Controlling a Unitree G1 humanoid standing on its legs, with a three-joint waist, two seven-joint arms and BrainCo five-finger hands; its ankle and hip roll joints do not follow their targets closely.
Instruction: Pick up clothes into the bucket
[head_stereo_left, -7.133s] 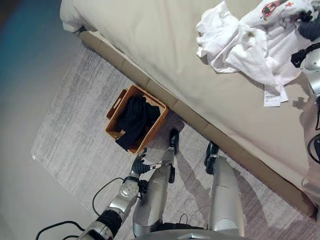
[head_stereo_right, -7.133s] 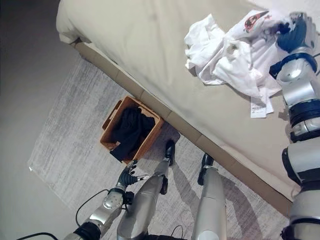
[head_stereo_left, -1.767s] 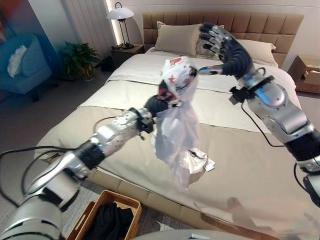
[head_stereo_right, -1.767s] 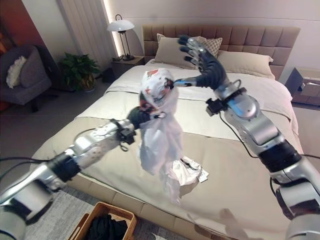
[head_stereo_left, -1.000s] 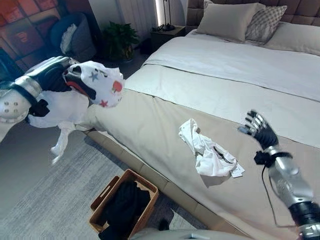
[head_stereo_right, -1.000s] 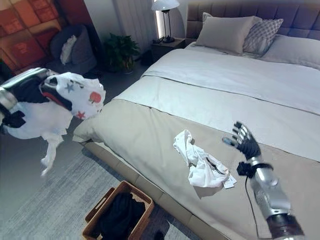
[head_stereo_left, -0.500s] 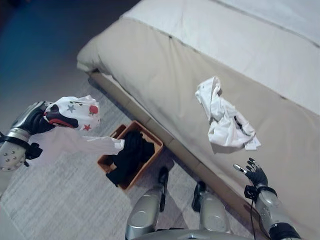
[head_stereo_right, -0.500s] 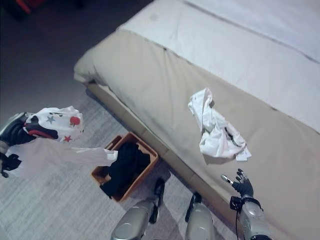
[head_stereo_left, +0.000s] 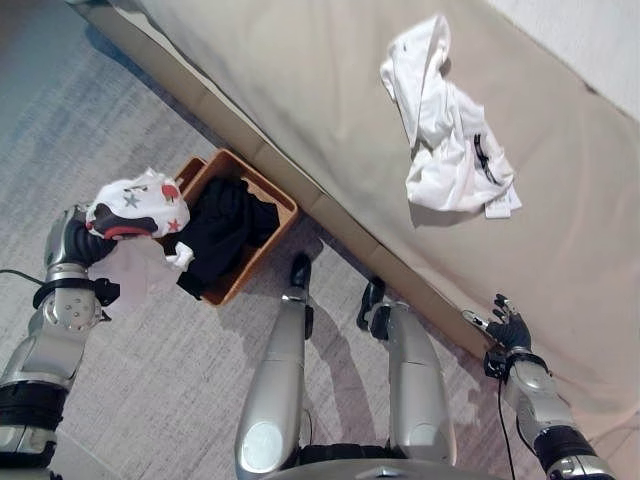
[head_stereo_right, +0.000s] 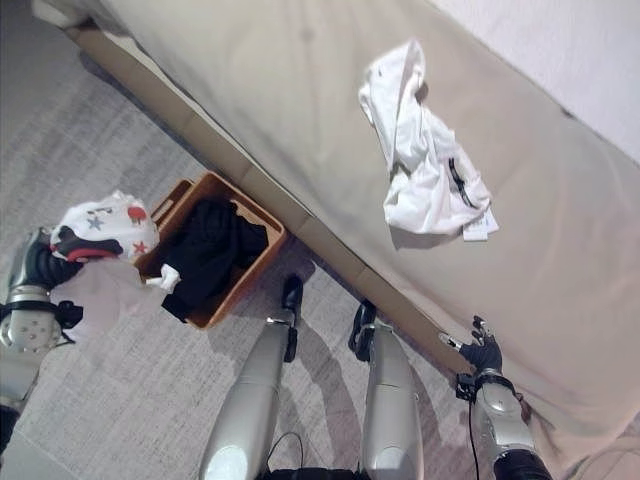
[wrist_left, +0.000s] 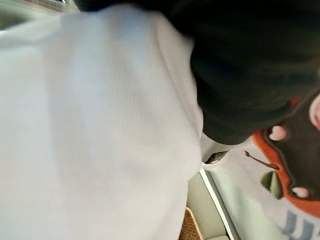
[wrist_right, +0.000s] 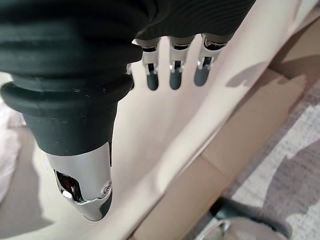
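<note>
We had the left hand (head_stereo_left: 82, 243) clutching the printed garment (head_stereo_left: 135, 205) left of the basket (head_stereo_left: 262, 200); next, swing over and drop. Right hand (head_stereo_left: 508, 329) was spread, idle.

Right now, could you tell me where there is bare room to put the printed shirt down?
The basket is crowded with dark clothes. Bare rug lies beside the basket, below the left hand holding the printed shirt. The bed cover is bare between its edge and the white garment. The right hand hangs open.
</note>
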